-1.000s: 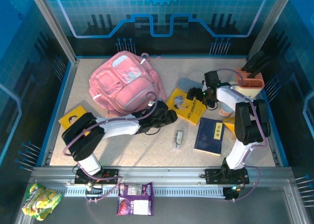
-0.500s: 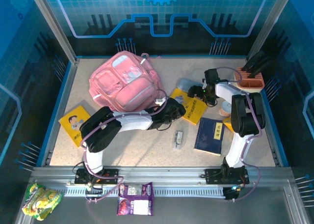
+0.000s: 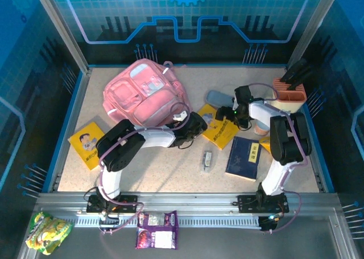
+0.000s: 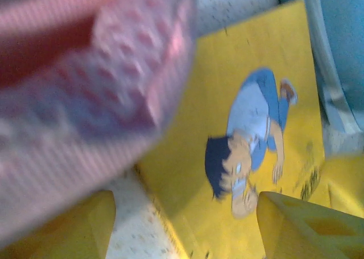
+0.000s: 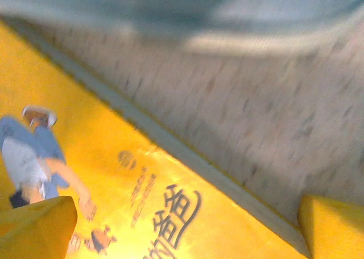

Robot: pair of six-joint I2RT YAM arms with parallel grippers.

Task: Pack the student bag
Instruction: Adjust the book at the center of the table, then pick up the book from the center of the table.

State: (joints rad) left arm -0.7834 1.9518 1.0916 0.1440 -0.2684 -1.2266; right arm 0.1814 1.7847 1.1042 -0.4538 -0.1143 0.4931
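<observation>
The reference item is the thin yellow paperback book point(image 3: 222, 133) with a cartoon boy in blue on its cover, lying flat on the speckled beige tabletop point(image 3: 170, 168). The large soft pink fabric backpack point(image 3: 145, 94) lies to the left of this book and farther from the arm bases, front pocket panels upward; its near right corner comes close to the book's left edge, though contact cannot be confirmed. The left end effector point(image 3: 200, 124) sits at the book's left edge, between book and backpack. Its yellow fingers point(image 4: 74, 225) are spread, with nothing between them. The right end effector point(image 3: 223, 116) hangs over the book's far part, fingers point(image 5: 34, 225) spread wide above the cover, nothing gripped. A grey oval pencil case point(image 3: 219, 97) lies just beyond the book's far edge. A dark blue hardcover book point(image 3: 243, 157) lies just beside the book's near right side. A small pale oblong object point(image 3: 207, 159) lies near the book's near edge. A second yellow cartoon-cover book point(image 3: 86, 142) lies well apart to the left.
</observation>
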